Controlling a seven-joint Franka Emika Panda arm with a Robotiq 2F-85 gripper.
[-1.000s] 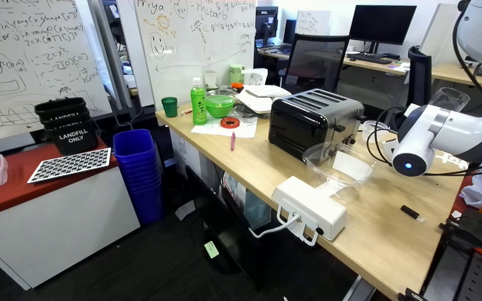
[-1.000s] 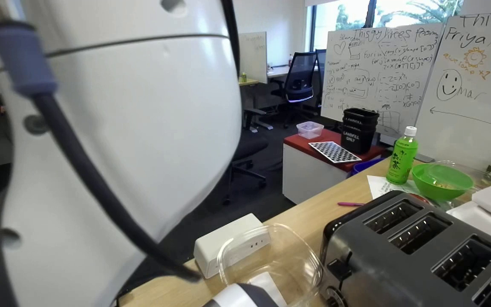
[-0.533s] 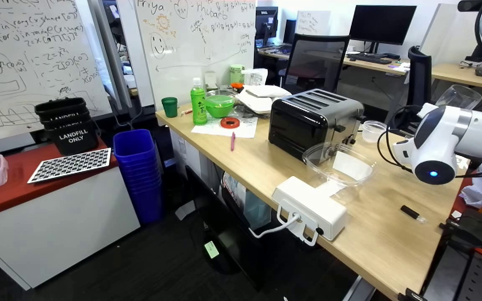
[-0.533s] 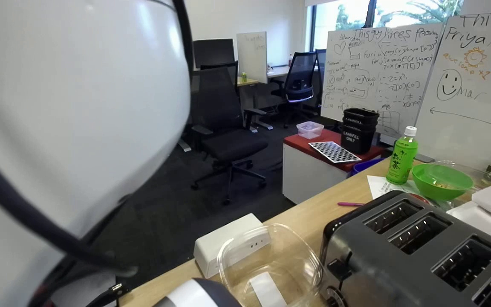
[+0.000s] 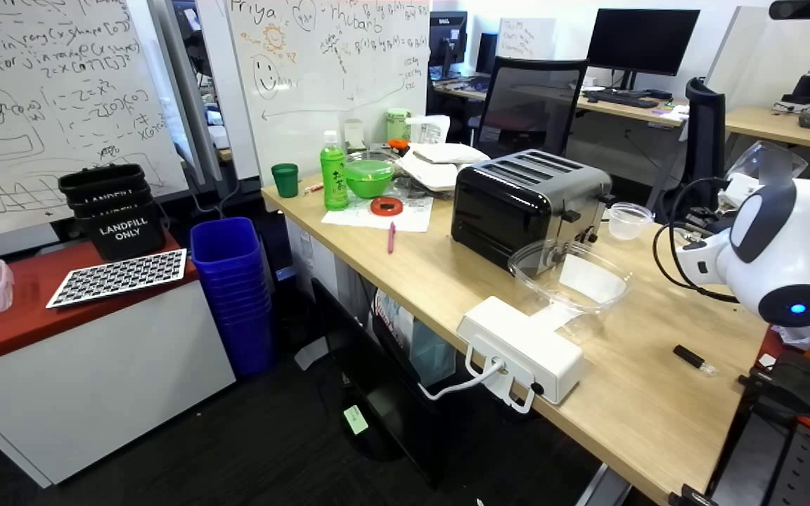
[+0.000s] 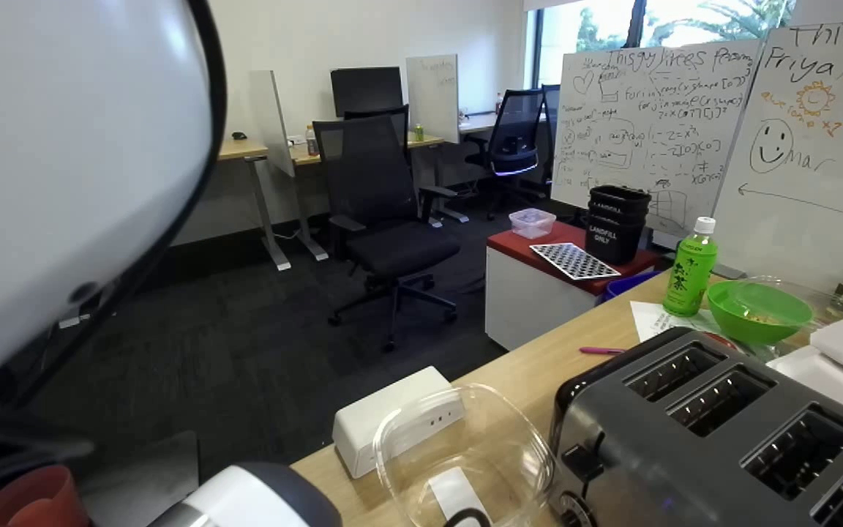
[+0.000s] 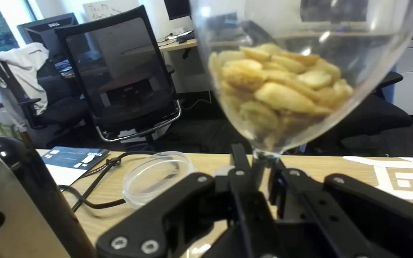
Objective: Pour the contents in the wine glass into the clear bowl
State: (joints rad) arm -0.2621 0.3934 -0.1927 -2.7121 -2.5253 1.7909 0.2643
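Note:
The wine glass (image 7: 281,132) is clear and holds pale yellow nuts in its rounded cup. It stands about upright in the wrist view, with its stem between my fingers. My gripper (image 7: 262,172) is shut on the stem just below the cup. The glass also shows above the arm's wrist in an exterior view (image 5: 788,163); the arm hides part of the gripper there. The clear bowl (image 7: 156,177) is small and low and sits on the table to the left of and below the glass in the wrist view. It also shows to the right of the toaster in an exterior view (image 5: 630,222).
The black toaster (image 5: 517,211) stands close to the clear bowl. A larger clear container (image 5: 605,306) sits before the toaster, beside a white box (image 5: 524,344). A black cable (image 7: 100,206) runs near the bowl. A marker (image 5: 690,356) lies at the right.
The arm has moved right in an exterior view, baring the clear bowl and more table. The arm has moved left in an exterior view, baring a chair. The glass stays held, a little further right.

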